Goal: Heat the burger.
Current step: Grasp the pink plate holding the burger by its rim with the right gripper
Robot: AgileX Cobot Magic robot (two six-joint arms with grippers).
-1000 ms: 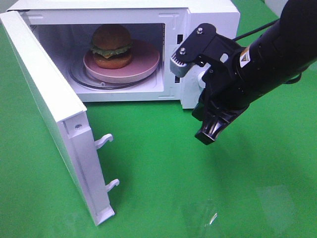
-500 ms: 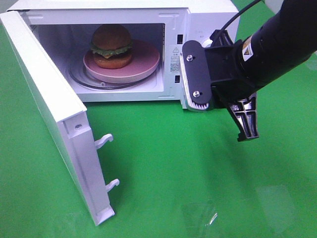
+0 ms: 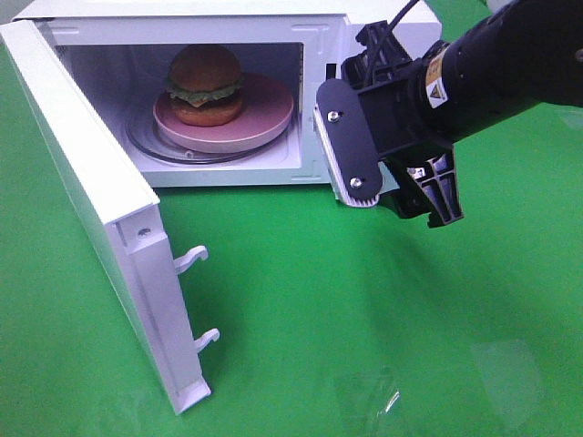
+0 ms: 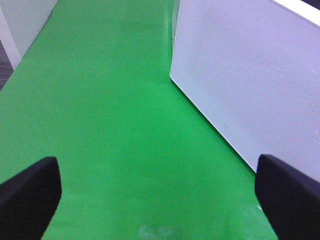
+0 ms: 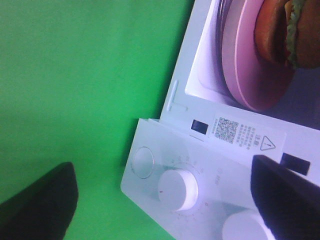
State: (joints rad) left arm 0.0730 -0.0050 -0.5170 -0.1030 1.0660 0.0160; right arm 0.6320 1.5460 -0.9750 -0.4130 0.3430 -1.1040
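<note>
The burger (image 3: 205, 84) sits on a pink plate (image 3: 269, 114) inside the white microwave (image 3: 182, 11), whose door (image 3: 82, 173) is swung wide open to the left. My right gripper (image 3: 401, 205) hangs open just in front of the control panel at the microwave's right end, holding nothing. The right wrist view shows its fingers spread either side of the dial knob (image 5: 179, 192), with the burger (image 5: 280, 30) and plate (image 5: 250, 70) beyond. My left gripper (image 4: 160, 200) is open and empty, low over the green cloth beside the door's outer face (image 4: 250, 75); it is outside the high view.
Two latch hooks (image 3: 191, 259) stick out from the open door's edge. Green cloth (image 3: 364, 309) covers the table in front of the microwave. A faint clear patch (image 3: 364, 396) lies near the front edge.
My right gripper has stayed open, turned at the wrist, and lifted from below the panel up to its front. The burger, plate and door have not moved.
</note>
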